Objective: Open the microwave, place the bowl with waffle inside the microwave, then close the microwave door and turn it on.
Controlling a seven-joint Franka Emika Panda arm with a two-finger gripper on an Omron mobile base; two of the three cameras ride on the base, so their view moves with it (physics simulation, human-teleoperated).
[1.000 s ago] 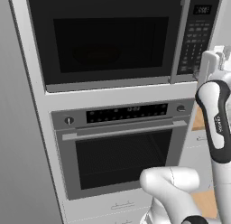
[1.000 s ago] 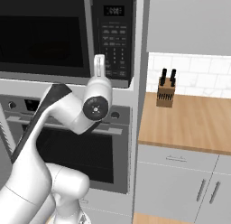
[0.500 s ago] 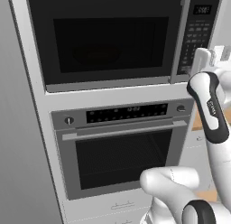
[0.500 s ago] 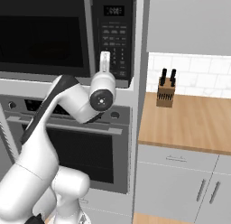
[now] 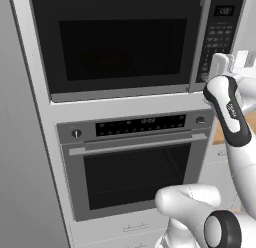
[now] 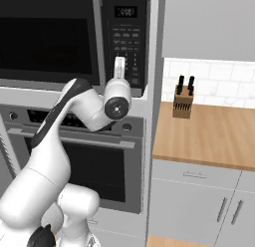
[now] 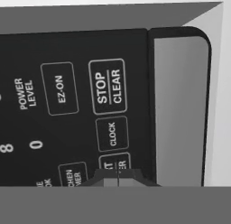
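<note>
The black microwave [image 5: 120, 42] sits built in above the oven, and the microwave door [image 6: 50, 42] is closed flat, its silver vertical handle [image 5: 198, 42] beside the keypad [image 6: 127, 42]. My gripper [image 7: 118, 173] is shut, the two dark tips pressed together, right at the bottom of the keypad on a button under CLOCK [image 7: 112, 133] and STOP CLEAR [image 7: 108, 86]. From the base cameras the white hand [image 5: 219, 66] [image 6: 119, 66] points into the keypad's lower part. The bowl is hidden; the dark door glass lets only a dim shape through.
A steel-fronted oven [image 5: 135, 162] with a horizontal bar handle [image 5: 137, 143] is below the microwave. To the right a wooden counter [image 6: 209, 136] carries a knife block [image 6: 183, 101] against white tiles, with grey cabinet doors [image 6: 199, 211] beneath.
The hand has moved in toward the lower keypad, and the forearm has swung up behind it. The microwave door stayed closed.
</note>
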